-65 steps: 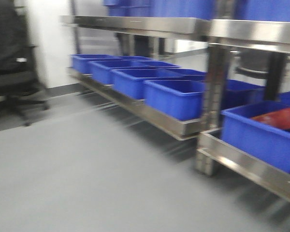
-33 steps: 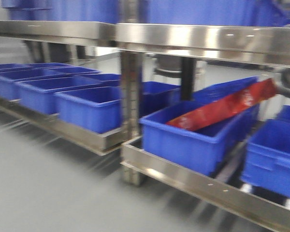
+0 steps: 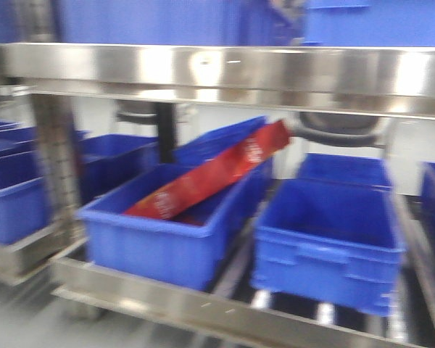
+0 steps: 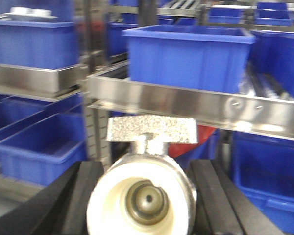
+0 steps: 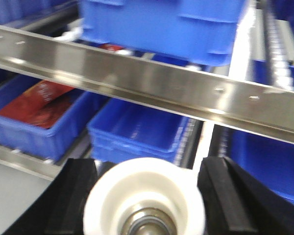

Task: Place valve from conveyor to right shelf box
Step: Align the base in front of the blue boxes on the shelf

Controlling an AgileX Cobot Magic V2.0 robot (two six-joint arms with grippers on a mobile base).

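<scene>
In the left wrist view a metal valve [image 4: 118,197] with a white-lined opening and a silver T-handle [image 4: 152,130] sits between the black fingers [image 4: 81,191] of my left gripper [image 4: 142,196], which is shut on it. In the right wrist view a second valve [image 5: 143,182] with a white collar is held the same way by my right gripper [image 5: 144,196]. Ahead on the lower steel shelf stand blue boxes: one [image 3: 141,243] holds a red packet [image 3: 214,174], and the one to its right [image 3: 326,243] looks empty. The conveyor is out of view.
A steel shelf rail [image 3: 225,69] crosses the top of the front view, with more blue boxes above it. A steel upright [image 3: 54,159] stands at the left. A lower shelf edge [image 3: 167,304] runs along the bottom. Steel rails [image 5: 137,78] also cross both wrist views.
The front view has swept right along the shelves. The chair and open floor have gone from view, and the box with the red packet has moved from the right edge to left of centre.
</scene>
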